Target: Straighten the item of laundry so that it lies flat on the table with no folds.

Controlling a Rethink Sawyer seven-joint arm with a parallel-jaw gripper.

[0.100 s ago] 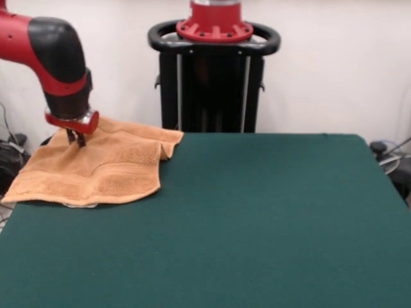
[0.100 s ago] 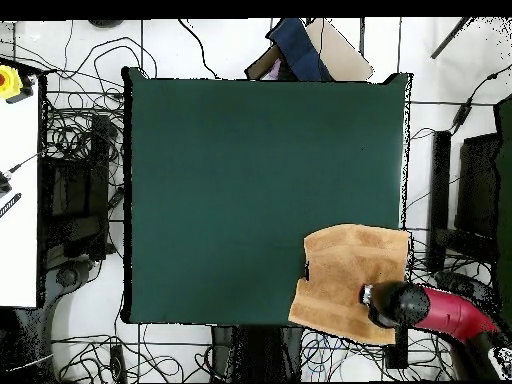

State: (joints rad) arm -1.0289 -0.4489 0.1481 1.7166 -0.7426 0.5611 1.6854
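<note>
Green table (image 1: pixel 270 212) corner holds the towel (image 1: pixel 109 170) under the gripper (image 1: pixel 76 137), grip unclear.

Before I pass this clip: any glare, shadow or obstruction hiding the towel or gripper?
Front view: even light, no glare; towel clear, gripper small and dark, its state unreadable. Overhead view: the arm covers the gripper and part of the towel; table evenly lit.
</note>
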